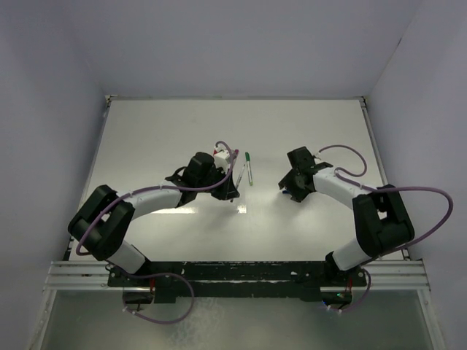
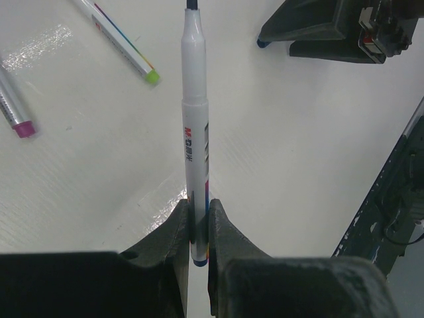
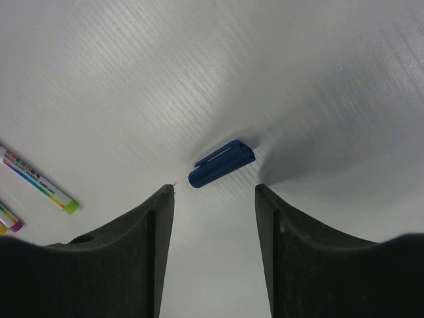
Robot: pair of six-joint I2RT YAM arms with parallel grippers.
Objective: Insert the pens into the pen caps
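— Starting from above?
— Seeing the left gripper (image 1: 232, 192) over the middle of the table (image 1: 160, 131) and the right gripper (image 1: 286, 188) just to its right. Also spotting a green-ended pen (image 1: 249, 169) lying loose on the far side, between the two.
— Moving to the left wrist?
— Clamping shut on a held pen (image 2: 195, 152), low on its barrel near the blue butt end. Pointing its dark tip away, toward the far side of the table. Noting a purple-ended pen (image 2: 16, 109) lying free at the left.
— And the right wrist?
— Holding its fingers apart, gripping nothing. Looking at a blue cap (image 3: 222, 162) lying on its side on the table, just beyond the gap.
— Getting anywhere?
— Judging it partway: seeing capped pens on the table. Probably needing that cap picked up and pushed on.
— Finding any containers?
— Finding none, and seeing no other loose caps.
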